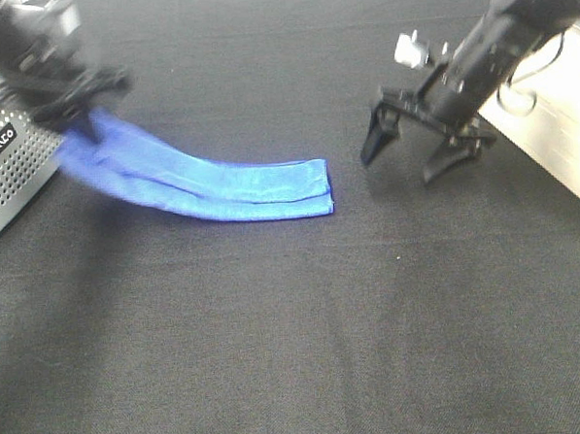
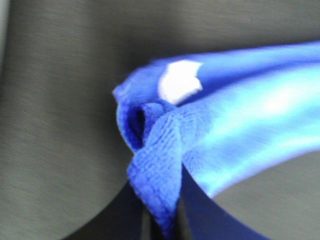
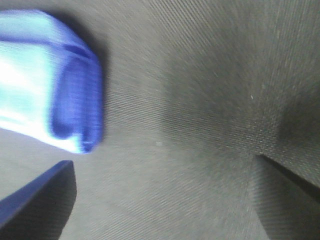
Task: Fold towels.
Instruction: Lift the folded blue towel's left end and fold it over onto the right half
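Black fabric covers the tabletop (image 1: 298, 372) along its near edge, closest to you, and nothing rests on that stretch. Farther back lies the blue towel (image 1: 240, 186), already folded into a long narrow strip. Its long axis runs from the left edge of the tabletop toward the middle, sloping slightly toward the near edge as it goes right.

Your left gripper (image 1: 76, 116), blurred in the high view, is clamped on the left end of the strip and holds that end raised off the table. Its wrist view shows the bunched towel edge pinched between the jaws, with a small white label (image 2: 180, 80) on the cloth just beyond. The right end of the strip lies flat, its short edge square and about midway across the table.

Your right gripper (image 1: 401, 167) hovers just right of that flat end, jaws spread wide and holding nothing. Its wrist view shows the towel's end off to one side, not between the fingers. It is the nearer tool for that free end. Any fold along the strip's length would likely turn on bringing these two ends together.

At the left edge stands a grey perforated box (image 1: 10, 168). You cannot see inside it. The raised towel end hangs beside it, and whether they touch is unclear.
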Motion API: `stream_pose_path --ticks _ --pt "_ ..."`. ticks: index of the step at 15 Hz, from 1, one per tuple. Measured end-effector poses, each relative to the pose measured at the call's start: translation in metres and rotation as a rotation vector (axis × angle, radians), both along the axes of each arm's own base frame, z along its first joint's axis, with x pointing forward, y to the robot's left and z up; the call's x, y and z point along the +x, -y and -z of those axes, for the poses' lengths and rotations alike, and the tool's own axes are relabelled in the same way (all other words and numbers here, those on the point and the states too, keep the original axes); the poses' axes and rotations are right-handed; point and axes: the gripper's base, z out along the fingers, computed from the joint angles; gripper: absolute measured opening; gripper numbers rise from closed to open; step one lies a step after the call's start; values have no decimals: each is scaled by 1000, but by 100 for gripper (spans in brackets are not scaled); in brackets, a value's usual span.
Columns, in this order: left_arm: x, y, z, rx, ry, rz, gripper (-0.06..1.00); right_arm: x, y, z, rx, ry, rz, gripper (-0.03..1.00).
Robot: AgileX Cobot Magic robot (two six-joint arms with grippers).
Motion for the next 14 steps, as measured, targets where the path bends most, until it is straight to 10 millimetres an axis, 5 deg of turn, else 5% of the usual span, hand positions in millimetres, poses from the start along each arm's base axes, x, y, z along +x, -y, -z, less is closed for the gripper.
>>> stream_pose_path --ticks 2,3,4,8,10,13,14 --pt "-2 49 -16 -50 24 25 6 -2 0 -23 7 47 -1 88" --pt "-2 49 -16 -50 24 25 6 -2 0 -23 7 47 -1 88" --pt "-2 71 -14 -79 20 38 6 -3 0 -30 8 62 -1 88" --pt "12 143 27 -174 -39 39 10 -9 0 -40 18 26 14 88" --pt "17 164 41 -214 -47 47 28 -9 1 -39 15 18 20 88" --pt "19 182 45 -307 -32 32 69 -10 4 -38 -23 13 21 88" --pt "20 182 45 -314 -28 29 72 -10 4 -38 -25 12 20 88"
